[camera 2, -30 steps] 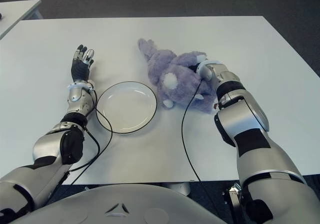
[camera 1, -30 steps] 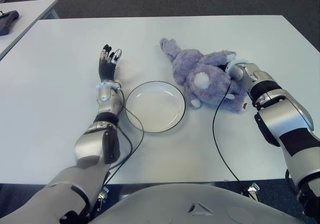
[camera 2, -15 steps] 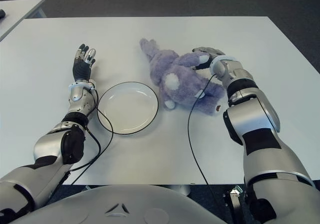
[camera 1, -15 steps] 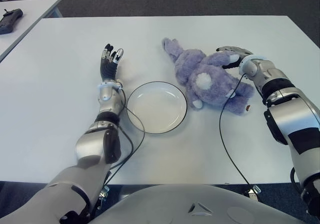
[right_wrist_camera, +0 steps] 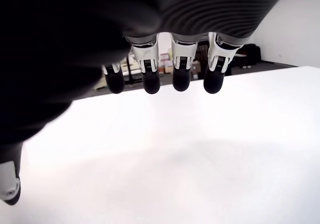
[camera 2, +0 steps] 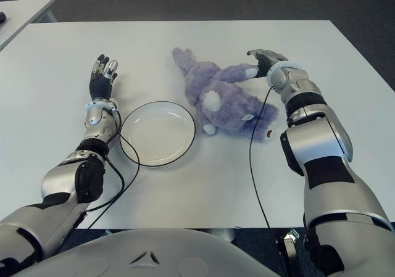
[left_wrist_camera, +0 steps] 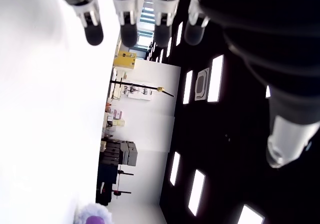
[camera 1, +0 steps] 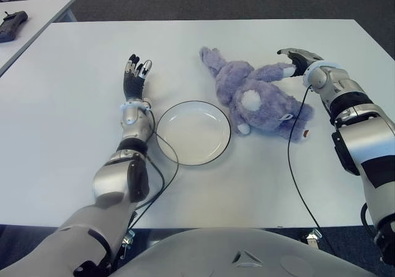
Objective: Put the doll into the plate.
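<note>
The right hand [camera 1: 300,62] has been lifted off the doll [camera 1: 256,95] and drawn back; a second ago it was pressed into the plush, and now it is seen just beside the doll's raised arm, on the side away from the plate [camera 1: 192,132]. Its fingers [right_wrist_camera: 181,67] are extended side by side and nothing is held between them. The doll has been left lying on the surface [camera 1: 74,141], just beside the plate's right rim and outside it, so the grasp appears to have been abandoned and a fresh one is judged necessary. The plate holds nothing. The left hand [camera 1: 134,79] is seen beyond the plate's left side, fingers straight and holding nothing.
</note>
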Controlling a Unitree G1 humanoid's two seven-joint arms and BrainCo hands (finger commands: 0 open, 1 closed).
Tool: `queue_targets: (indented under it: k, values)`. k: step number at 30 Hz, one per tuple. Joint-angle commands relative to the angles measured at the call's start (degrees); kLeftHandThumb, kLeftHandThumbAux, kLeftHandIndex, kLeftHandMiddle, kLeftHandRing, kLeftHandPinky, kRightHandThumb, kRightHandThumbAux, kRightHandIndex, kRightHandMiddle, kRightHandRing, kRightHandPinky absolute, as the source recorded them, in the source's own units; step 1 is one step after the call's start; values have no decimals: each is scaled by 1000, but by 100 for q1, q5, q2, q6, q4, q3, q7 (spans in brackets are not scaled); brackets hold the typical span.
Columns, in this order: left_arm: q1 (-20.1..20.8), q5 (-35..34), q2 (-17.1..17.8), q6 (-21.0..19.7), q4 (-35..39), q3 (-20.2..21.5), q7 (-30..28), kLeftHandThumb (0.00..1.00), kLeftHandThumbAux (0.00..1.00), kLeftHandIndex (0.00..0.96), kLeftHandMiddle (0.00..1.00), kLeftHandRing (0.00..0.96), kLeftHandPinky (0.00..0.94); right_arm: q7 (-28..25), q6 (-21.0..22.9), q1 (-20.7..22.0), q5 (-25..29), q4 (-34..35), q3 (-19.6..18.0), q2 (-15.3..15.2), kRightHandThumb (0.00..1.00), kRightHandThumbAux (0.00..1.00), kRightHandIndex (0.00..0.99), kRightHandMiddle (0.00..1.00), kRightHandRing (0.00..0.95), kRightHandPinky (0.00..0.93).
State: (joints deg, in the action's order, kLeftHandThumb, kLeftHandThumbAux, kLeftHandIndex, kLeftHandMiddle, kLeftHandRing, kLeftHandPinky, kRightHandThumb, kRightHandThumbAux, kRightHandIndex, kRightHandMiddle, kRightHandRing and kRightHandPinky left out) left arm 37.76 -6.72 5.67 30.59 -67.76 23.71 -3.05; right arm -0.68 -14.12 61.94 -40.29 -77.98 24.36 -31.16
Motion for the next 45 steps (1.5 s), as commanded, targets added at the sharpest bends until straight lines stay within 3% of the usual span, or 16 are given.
queue_targets:
  k: [1, 19, 33, 45]
  values:
    - [-1339, -110, -401, -478, -889, 110, -16, 0, 598, 8, 64, 40, 18, 44, 338, 209, 181, -122, -218, -149, 50, 564, 0, 0, 0, 7]
    - [-1354, -101, -395, -486, -883, 100, 13, 0, 602, 6, 67, 39, 12, 199, 628, 330, 182, -123, -491, -265, 97, 574, 0, 0, 0, 0]
    - [-1351, -118, -402, -485, -887, 116, -5, 0, 604, 9, 67, 40, 7, 393, 599, 369, 96, -115, -523, -304, 87, 591, 0, 0, 0, 3]
    - [-1365, -15, -409, -458, -877, 20, 127, 0, 608, 4, 63, 35, 12, 403, 496, 891, 265, -18, -743, -501, 6, 600, 0, 24, 26, 26]
